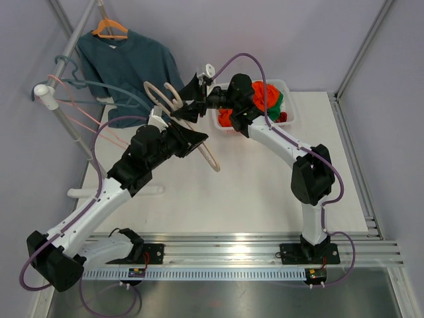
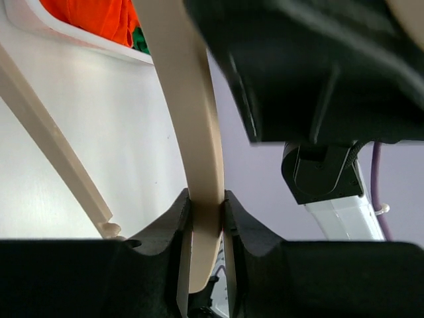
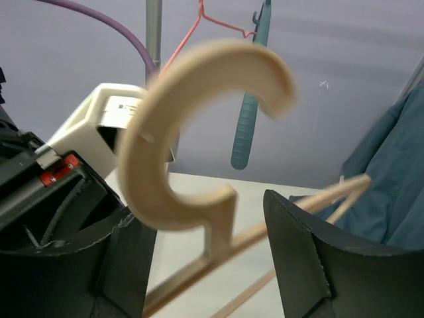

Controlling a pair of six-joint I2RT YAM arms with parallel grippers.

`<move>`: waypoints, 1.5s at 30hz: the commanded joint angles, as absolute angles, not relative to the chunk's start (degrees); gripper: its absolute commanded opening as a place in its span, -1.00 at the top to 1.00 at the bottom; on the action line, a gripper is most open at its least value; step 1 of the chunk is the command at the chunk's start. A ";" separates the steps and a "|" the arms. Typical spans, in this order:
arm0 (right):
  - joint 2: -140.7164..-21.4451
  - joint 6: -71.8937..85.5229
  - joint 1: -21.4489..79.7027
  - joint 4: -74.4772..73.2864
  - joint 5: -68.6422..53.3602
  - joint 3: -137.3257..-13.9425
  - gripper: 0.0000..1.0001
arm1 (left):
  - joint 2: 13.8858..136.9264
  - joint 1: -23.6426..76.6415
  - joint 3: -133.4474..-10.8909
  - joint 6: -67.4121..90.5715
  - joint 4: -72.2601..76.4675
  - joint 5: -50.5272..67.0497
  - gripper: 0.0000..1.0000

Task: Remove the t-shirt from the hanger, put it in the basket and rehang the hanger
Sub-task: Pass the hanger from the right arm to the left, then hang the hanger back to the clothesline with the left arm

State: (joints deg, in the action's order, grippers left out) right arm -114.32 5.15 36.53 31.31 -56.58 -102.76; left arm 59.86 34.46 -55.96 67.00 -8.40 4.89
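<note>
A bare beige hanger hangs in the air over the table with no cloth on it. My left gripper is shut on one of its arms. In the left wrist view the beige bar is pinched between both pads of the left gripper. My right gripper stands open around the hanger's hook, and the fingers of this right gripper are apart from it. A teal t-shirt hangs on an orange hanger on the rack at the back left.
A white bin at the back holds red, orange and green clothes. The slanted rack pole carries empty teal and pink hangers. The teal shirt's edge shows at the right of the right wrist view.
</note>
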 commanded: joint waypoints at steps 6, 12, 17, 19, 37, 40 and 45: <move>-112.68 6.42 36.74 38.58 -54.05 -101.95 -0.73 | 61.52 32.43 -59.33 70.14 -7.29 11.16 1.00; -111.01 7.20 36.47 42.17 -50.89 -99.23 -0.99 | 60.91 31.91 -59.06 69.08 -6.86 7.65 1.00; -107.50 9.05 34.72 49.71 -46.15 -92.48 -0.99 | 61.43 31.64 -58.97 68.56 -5.89 4.66 1.00; -104.86 11.24 33.76 53.07 -45.00 -88.44 -0.99 | 61.79 31.55 -59.15 68.12 -4.84 2.74 1.00; -87.63 8.44 28.74 54.06 -37.80 -70.58 -0.99 | 69.87 29.36 -66.44 64.69 -2.37 -13.35 1.00; -85.00 7.30 28.39 52.91 -36.65 -68.12 -0.99 | 70.31 28.48 -67.94 64.60 -2.81 -14.94 1.00; -81.48 6.07 28.04 52.12 -34.90 -64.52 -0.99 | 69.79 26.29 -70.56 65.04 -4.65 -17.13 1.00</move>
State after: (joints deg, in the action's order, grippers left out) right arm -85.38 8.21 28.58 51.31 -37.47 -65.76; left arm 70.37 27.57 -66.54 65.98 -6.44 -12.71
